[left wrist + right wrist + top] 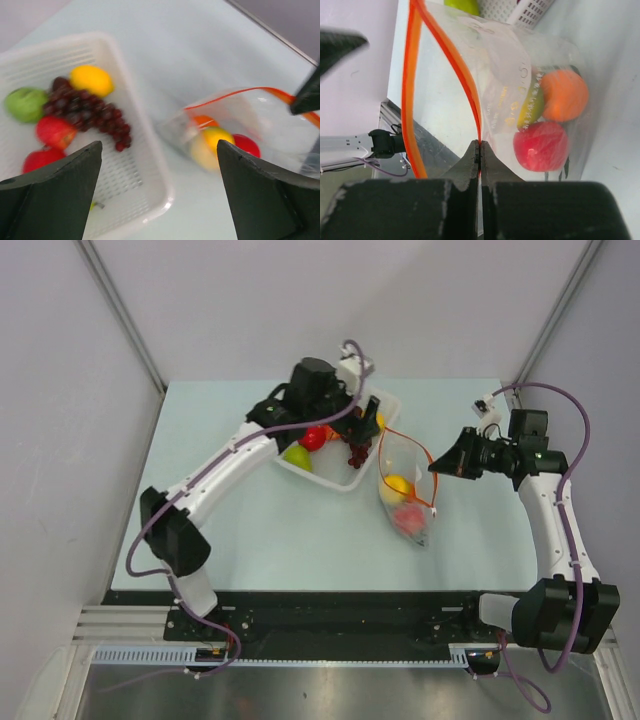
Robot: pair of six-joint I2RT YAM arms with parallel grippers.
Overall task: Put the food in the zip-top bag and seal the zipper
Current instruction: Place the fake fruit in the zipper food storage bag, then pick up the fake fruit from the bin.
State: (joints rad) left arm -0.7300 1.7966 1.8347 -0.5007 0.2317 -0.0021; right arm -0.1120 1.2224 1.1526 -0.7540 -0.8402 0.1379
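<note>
Both outstretched; left gripper (157, 147) spread wide above tray (165, 192); right gripper (480, 150) clamped on zipper (465, 75).

Open zip-top bag (400, 455), fruit (399, 483) inside

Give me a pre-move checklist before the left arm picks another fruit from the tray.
1. The left gripper open and empty: ok.
2. The right gripper pinched on the zipper: ok.
3. Mouth of the zip-top bag gaping wide enough for a drop: ok.
4. Fruit to pick in the tray, such as the grape bunch and the lemon: ok.
5. Left fingers lined up over one fruit: cannot tell.
6. The orange and the red apple lying deep in the bag: ok.
</note>
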